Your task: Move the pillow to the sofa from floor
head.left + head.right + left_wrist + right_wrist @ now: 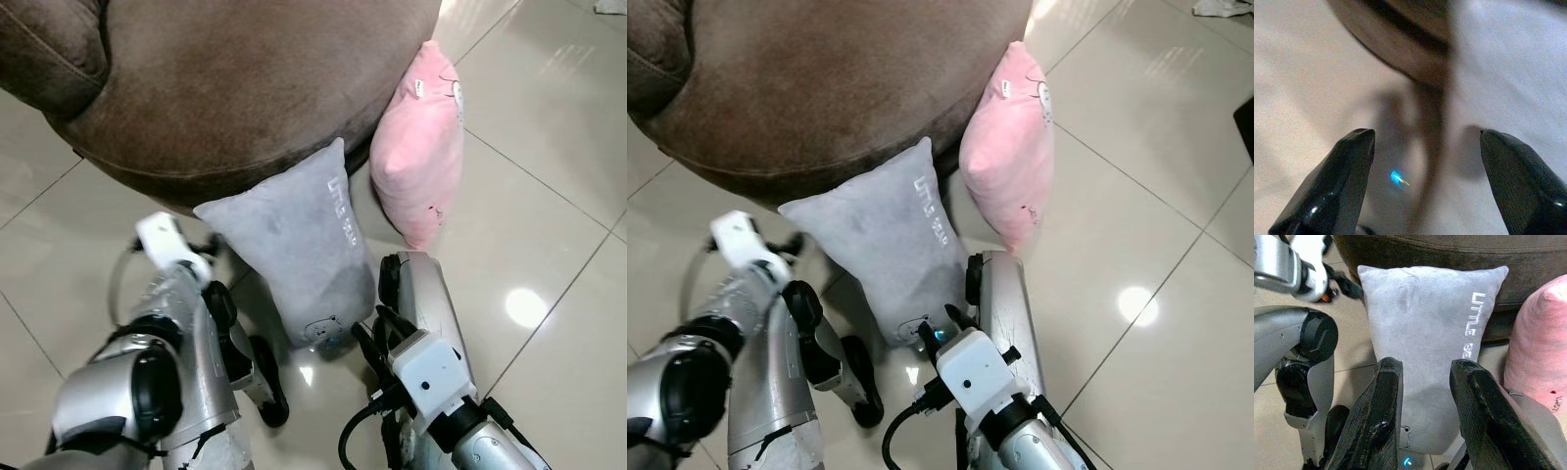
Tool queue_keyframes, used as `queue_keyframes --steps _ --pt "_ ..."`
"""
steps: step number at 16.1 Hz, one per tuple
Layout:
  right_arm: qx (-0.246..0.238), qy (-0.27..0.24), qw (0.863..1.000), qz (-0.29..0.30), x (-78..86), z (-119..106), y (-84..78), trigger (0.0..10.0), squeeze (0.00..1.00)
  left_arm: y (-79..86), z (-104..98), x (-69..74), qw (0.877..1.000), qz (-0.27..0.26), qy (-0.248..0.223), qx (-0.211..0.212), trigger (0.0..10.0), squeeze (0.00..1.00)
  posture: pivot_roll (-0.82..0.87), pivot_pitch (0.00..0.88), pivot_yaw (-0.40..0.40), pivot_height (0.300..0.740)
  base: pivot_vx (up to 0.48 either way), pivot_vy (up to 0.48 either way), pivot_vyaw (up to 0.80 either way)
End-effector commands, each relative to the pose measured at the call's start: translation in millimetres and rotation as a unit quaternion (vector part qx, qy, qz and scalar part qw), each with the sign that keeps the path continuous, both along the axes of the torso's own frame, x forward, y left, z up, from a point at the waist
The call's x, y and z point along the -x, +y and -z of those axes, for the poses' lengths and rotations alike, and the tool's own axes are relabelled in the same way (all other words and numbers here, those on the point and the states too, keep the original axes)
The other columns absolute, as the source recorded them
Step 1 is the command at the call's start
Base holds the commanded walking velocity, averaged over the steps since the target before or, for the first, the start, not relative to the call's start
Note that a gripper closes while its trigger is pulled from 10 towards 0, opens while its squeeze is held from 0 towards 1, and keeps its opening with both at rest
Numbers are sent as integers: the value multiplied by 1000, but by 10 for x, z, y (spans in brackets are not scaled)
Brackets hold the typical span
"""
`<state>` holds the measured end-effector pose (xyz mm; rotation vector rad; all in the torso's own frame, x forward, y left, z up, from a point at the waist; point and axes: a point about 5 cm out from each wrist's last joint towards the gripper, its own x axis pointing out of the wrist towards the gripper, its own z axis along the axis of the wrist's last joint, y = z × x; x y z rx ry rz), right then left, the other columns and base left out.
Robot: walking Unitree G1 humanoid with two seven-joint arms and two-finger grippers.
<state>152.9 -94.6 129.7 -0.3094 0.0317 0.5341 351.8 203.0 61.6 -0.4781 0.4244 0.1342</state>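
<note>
Grey pillow (1422, 333) leans on sofa (235, 88); right gripper (1422, 396) parted, should straddle its lower edge squarely; left gripper (1422, 161) also parted.

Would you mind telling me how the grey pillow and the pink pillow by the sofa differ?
The grey pillow is grey with pale lettering along one edge; the pink pillow is pink with small dark marks. The grey pillow lies between the left gripper and the right gripper, both open; the pink pillow is beyond the right arm. Both stand on the tiled floor, leaning against the brown sofa.
</note>
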Motion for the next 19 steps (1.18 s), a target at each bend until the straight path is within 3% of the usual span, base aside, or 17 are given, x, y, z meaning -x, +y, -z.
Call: queue_keyframes --steps 1,5,8,11,15,19 --pt "-4 11 1000 -8 71 21 39 10000 0 -51 166 111 999 20 28 20 10000 0 -272 464 104 467 0 0 0" --pt "-3 11 1000 -7 110 12 42 10000 0 -342 118 67 991 100 -10 93 10000 0 -279 465 103 467 0 0 0" --pt "-6 11 1000 -6 113 12 38 10000 0 -428 96 68 982 141 -27 120 10000 0 -274 469 102 467 0 0 0" --pt "-9 11 1000 -6 114 7 39 10000 0 -398 81 62 984 152 -41 81 10000 0 -273 469 98 467 0 0 0" --pt "-11 10 1000 -3 121 2 33 10000 0 -180 -51 -23 995 64 -75 9 10000 0 -275 470 97 467 0 0 0" --pt "-14 9 1000 0 116 -1 28 10000 0 -113 -330 -177 991 28 -124 -36 10000 0 -268 470 100 467 0 0 0"
